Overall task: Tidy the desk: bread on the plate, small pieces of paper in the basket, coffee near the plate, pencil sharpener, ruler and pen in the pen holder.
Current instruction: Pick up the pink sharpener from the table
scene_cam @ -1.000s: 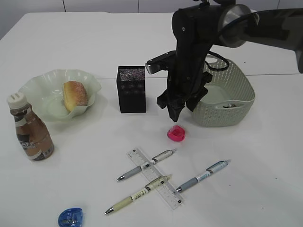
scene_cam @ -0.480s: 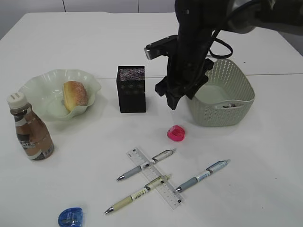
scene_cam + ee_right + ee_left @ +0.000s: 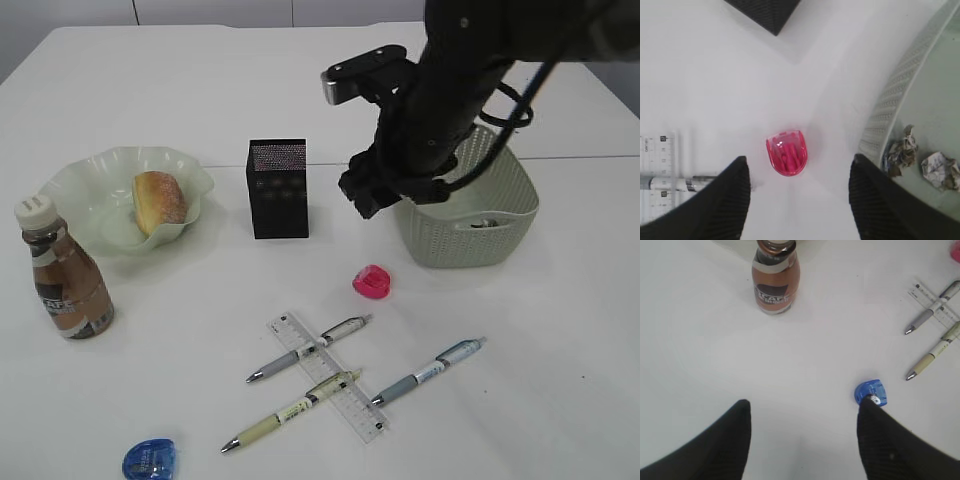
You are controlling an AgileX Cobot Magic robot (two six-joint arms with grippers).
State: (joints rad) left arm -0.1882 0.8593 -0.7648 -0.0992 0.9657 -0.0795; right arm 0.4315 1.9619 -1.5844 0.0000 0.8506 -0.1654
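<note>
My right gripper (image 3: 378, 197) is open and empty, raised above the table between the black mesh pen holder (image 3: 278, 188) and the basket (image 3: 470, 205). A pink pencil sharpener (image 3: 371, 281) lies on the table below it, between the jaws (image 3: 797, 170) in the right wrist view (image 3: 787, 152). A blue sharpener (image 3: 149, 459) lies front left; my open left gripper (image 3: 802, 412) hovers beside it (image 3: 870, 392). A clear ruler (image 3: 330, 375) lies under two pens (image 3: 310, 347), with a third beside it. Bread (image 3: 159, 201) sits on the plate (image 3: 80, 180). The coffee bottle (image 3: 62, 270) stands by the plate. Crumpled papers (image 3: 920, 160) lie in the basket.
The pen holder's corner shows at the top of the right wrist view (image 3: 765, 12). The ruler and pens show at the right edge of the left wrist view (image 3: 935, 305). The coffee bottle stands ahead of the left gripper (image 3: 775, 275).
My right gripper has risen away from the pink sharpener. The sharpener stays on the table. Nothing else moved.
</note>
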